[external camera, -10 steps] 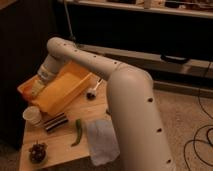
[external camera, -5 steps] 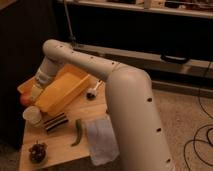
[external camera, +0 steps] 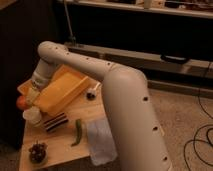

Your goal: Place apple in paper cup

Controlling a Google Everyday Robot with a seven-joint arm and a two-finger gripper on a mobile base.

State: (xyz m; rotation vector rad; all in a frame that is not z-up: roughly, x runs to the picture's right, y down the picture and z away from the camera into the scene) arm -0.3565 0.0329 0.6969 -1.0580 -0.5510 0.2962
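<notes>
The orange-red apple (external camera: 21, 102) sits at the tip of my gripper (external camera: 26, 101), which is shut on it, held off the table at its left edge. The white paper cup (external camera: 33, 116) stands upright on the wooden table (external camera: 60, 147) just below and slightly right of the apple. The apple is above the cup's rim level and a little left of its mouth. My arm reaches in from the right, over the yellow bin.
A yellow bin (external camera: 62, 90) lies tilted behind the cup. A dark striped object (external camera: 56, 121), a green pepper (external camera: 77, 131), a white cloth (external camera: 102, 141), dark grapes (external camera: 37, 151) and a small dark bowl (external camera: 91, 94) lie on the table.
My gripper has moved only a little to the left near the table's left edge, and the apple now shows at its tip above the cup.
</notes>
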